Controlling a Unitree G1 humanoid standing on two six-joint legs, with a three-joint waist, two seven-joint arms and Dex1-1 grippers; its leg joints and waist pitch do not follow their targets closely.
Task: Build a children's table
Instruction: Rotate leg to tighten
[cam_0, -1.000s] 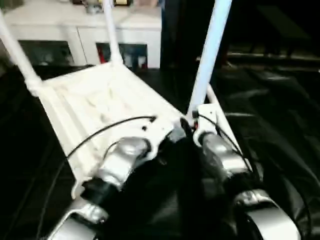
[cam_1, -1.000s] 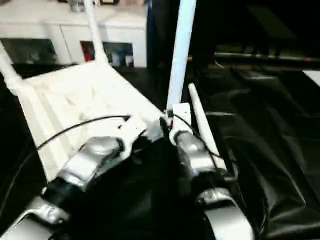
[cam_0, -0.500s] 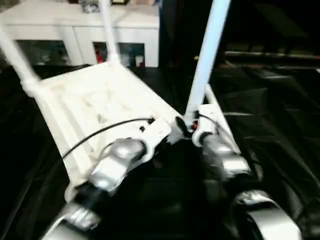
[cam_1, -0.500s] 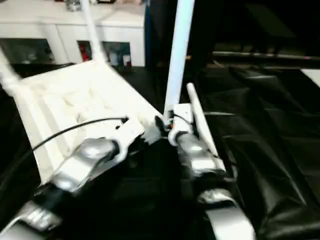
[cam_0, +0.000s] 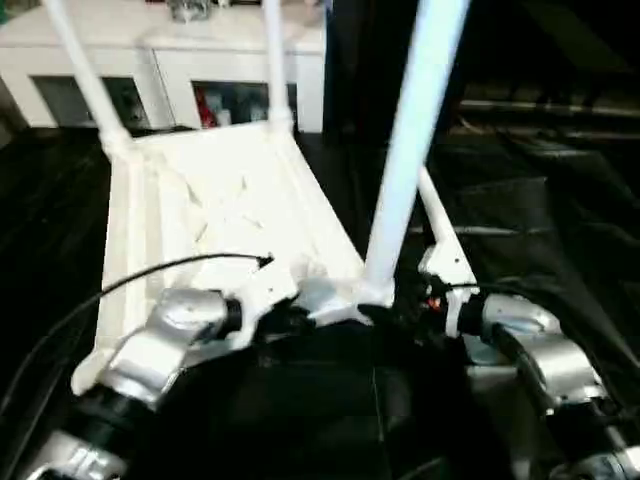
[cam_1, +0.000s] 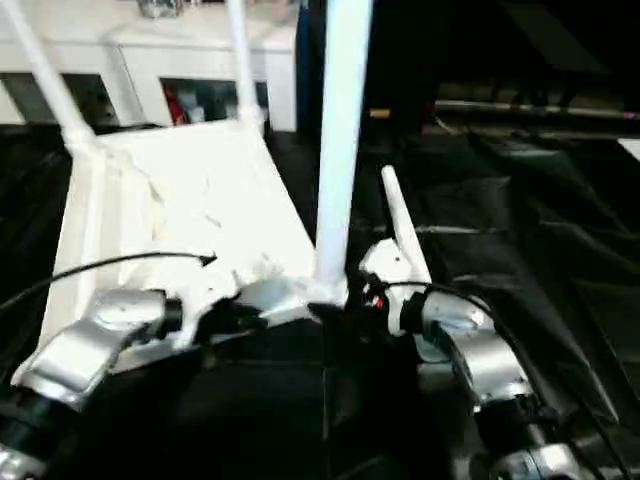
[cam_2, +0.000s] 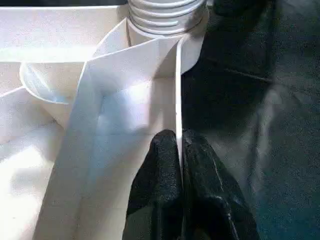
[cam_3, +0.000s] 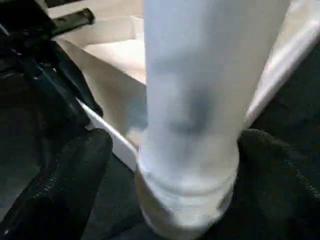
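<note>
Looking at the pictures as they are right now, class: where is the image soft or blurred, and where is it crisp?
Right wrist view: the near leg is soft and out of focus. Left wrist view: the tabletop rib is crisp between the left gripper fingers. Left eye view: softly blurred, the white tabletop bright against the dark floor cover.

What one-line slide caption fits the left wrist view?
Left gripper pinching the tabletop rim just below a leg seated in its corner socket.
</note>
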